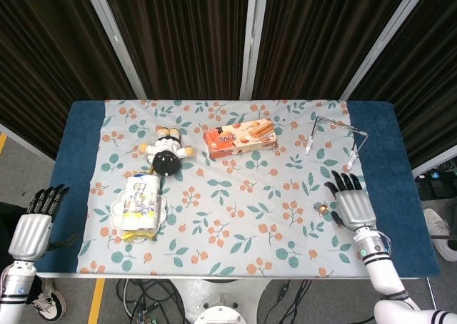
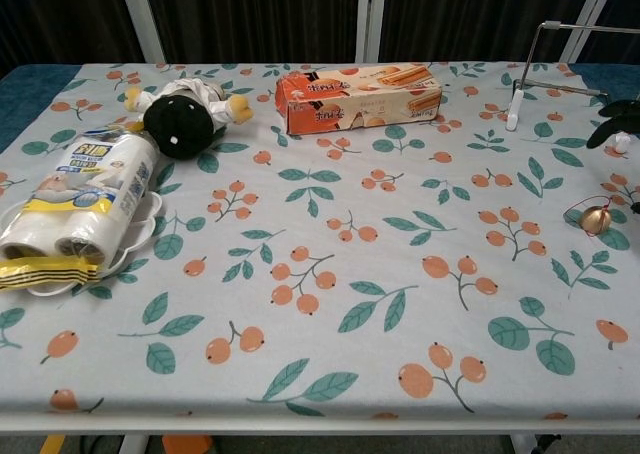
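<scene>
A small brass bell [image 1: 323, 209] [image 2: 597, 219] with a thin wire loop lies on the floral cloth near the right side. My right hand [image 1: 351, 204] hovers just right of it with fingers spread and holds nothing. Only its dark fingertips [image 2: 620, 122] show at the right edge of the chest view. My left hand [image 1: 34, 225] hangs off the table's front-left corner, fingers straight and empty. A bent wire stand [image 1: 335, 134] [image 2: 560, 62] is behind the bell.
An orange biscuit box [image 1: 239, 138] [image 2: 358, 96] lies at the back centre. A plush doll [image 1: 166, 153] [image 2: 185, 114] is to its left. A wrapped package [image 1: 141, 204] [image 2: 85, 199] rests on a white plate [image 1: 116, 211] at the left.
</scene>
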